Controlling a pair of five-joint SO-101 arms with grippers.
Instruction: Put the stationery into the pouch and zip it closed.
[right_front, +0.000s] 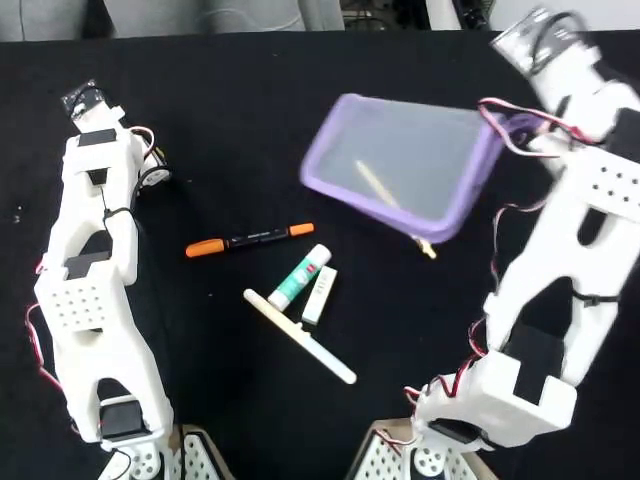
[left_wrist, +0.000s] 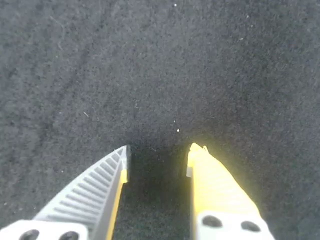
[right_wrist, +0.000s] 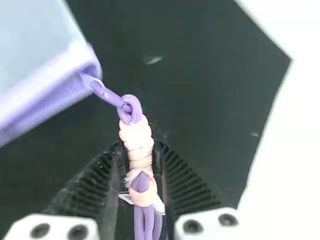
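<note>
Currently the zipper cord (right_wrist: 135, 132) is clenched in the right claw (right_wrist: 139, 155), with the pouch (right_front: 400, 165) attached just ahead of it. The left claw (left_wrist: 157, 160) is held released over the table (left_wrist: 150, 60). The marker (right_front: 250, 240), glue stick (right_front: 298, 277) and pen (right_front: 298, 335) are left well apart from both.

White arms (right_front: 95, 300); red cables (right_front: 492, 103)

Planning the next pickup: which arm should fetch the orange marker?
Left. The left tool is open and empty over the bare table, nearer the orange marker. The right tool is shut on the zipper cord of the pouch.
</note>
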